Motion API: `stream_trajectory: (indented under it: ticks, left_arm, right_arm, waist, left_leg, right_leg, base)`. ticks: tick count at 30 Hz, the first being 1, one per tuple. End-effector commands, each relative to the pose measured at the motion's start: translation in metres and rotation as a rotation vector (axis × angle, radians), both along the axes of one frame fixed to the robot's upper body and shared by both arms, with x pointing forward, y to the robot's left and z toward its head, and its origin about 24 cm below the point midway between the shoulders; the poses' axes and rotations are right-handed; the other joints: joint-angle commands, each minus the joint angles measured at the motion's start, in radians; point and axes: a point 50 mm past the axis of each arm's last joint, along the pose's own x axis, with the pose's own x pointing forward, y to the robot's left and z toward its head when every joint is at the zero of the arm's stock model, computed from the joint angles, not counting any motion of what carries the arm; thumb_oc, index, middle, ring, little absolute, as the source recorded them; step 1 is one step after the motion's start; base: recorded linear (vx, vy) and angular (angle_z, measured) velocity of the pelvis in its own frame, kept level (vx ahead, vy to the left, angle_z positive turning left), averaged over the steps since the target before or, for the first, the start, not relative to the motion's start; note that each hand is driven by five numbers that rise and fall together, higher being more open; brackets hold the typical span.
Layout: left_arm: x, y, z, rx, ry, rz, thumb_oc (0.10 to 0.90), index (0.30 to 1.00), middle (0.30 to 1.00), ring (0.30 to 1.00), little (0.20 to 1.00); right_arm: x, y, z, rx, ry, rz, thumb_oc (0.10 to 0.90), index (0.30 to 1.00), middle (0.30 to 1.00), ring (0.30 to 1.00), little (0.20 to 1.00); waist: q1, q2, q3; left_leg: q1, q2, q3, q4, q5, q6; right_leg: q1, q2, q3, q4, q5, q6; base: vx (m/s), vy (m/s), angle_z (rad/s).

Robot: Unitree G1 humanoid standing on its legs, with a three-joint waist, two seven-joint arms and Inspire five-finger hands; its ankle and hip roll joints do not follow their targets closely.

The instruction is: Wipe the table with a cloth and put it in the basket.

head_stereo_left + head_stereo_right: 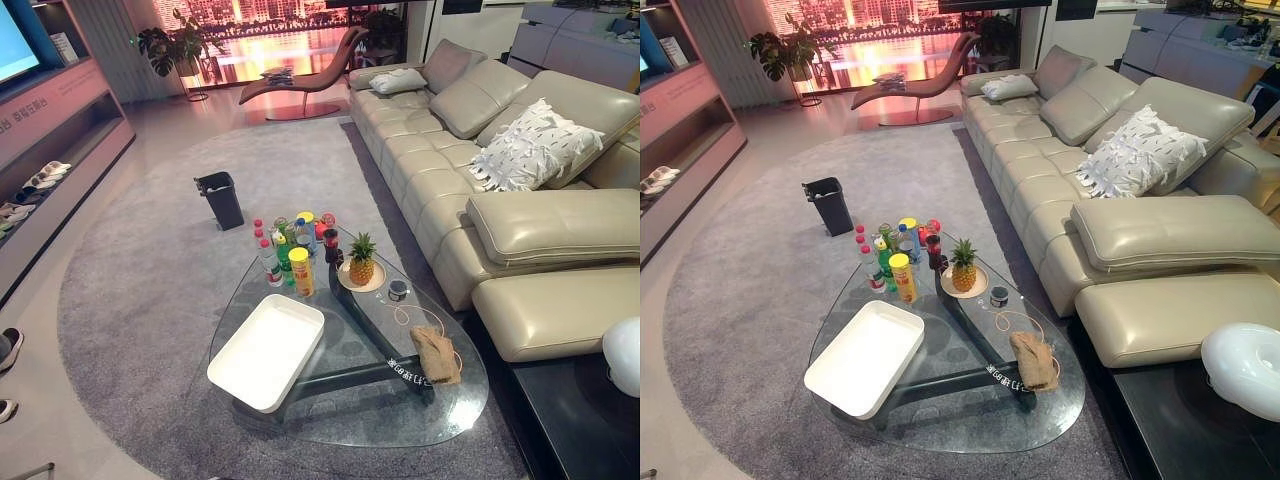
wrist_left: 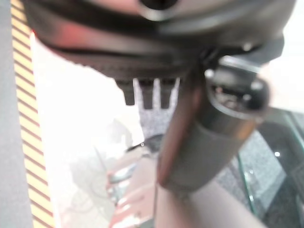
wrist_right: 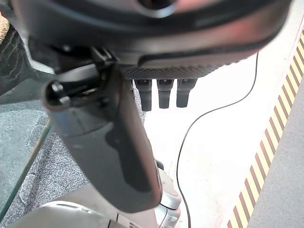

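Observation:
A crumpled brown cloth [image 1: 435, 355] lies on the near right part of the glass coffee table [image 1: 370, 412], beside a thin looped cord. A white rectangular basket, shallow like a tray [image 1: 268, 345], sits empty on the table's near left side, overhanging the edge. My left hand [image 2: 199, 142] hangs above the floor by the table's edge, fingers relaxed and holding nothing. My right hand [image 3: 104, 142] also hangs free above floor and carpet, fingers straight and empty. Both hands are well away from the cloth.
Several bottles and a yellow can [image 1: 290, 250] cluster at the table's far end, beside a pineapple on a plate [image 1: 361, 260] and a small dark cup [image 1: 398, 290]. A beige sofa [image 1: 500, 200] runs along the right. A black bin [image 1: 220, 198] stands on the carpet beyond.

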Motion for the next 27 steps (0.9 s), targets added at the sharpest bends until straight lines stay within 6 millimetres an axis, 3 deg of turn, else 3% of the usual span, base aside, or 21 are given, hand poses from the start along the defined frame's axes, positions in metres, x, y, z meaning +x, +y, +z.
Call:
stream_trajectory:
  ticks: [1, 27]
  left_arm:
    - [0.0274, 0.0041, 0.0055, 0.022, -0.022, -0.012, 0.800, 0.900, 0.900, 0.900, 0.900]
    - [0.0262, 0.0072, 0.0059, 0.035, -0.023, 0.015, 0.800, 0.900, 0.900, 0.900, 0.900]
  right_arm:
    - [0.0246, -0.0022, 0.0056, -0.042, -0.027, 0.020, 0.800, 0.900, 0.900, 0.900, 0.900]
    - [0.0232, -0.0033, 0.0056, -0.043, -0.027, 0.018, 0.800, 0.900, 0.900, 0.900, 0.900]
  waist:
    - [0.016, -0.046, 0.053]
    - [0.014, -0.049, 0.053]
  left_leg:
    - [0.048, -0.010, 0.002, 0.006, -0.045, -0.009]
    - [0.053, -0.011, 0.001, 0.006, -0.046, -0.008]
  right_leg:
    - [-0.006, -0.043, -0.021, 0.005, 0.040, 0.044]
    - [0.000, -0.039, -0.017, 0.005, 0.035, 0.041]
  base:
    - [0.00, 0.000, 0.00]
    - [0.00, 0.000, 0.00]
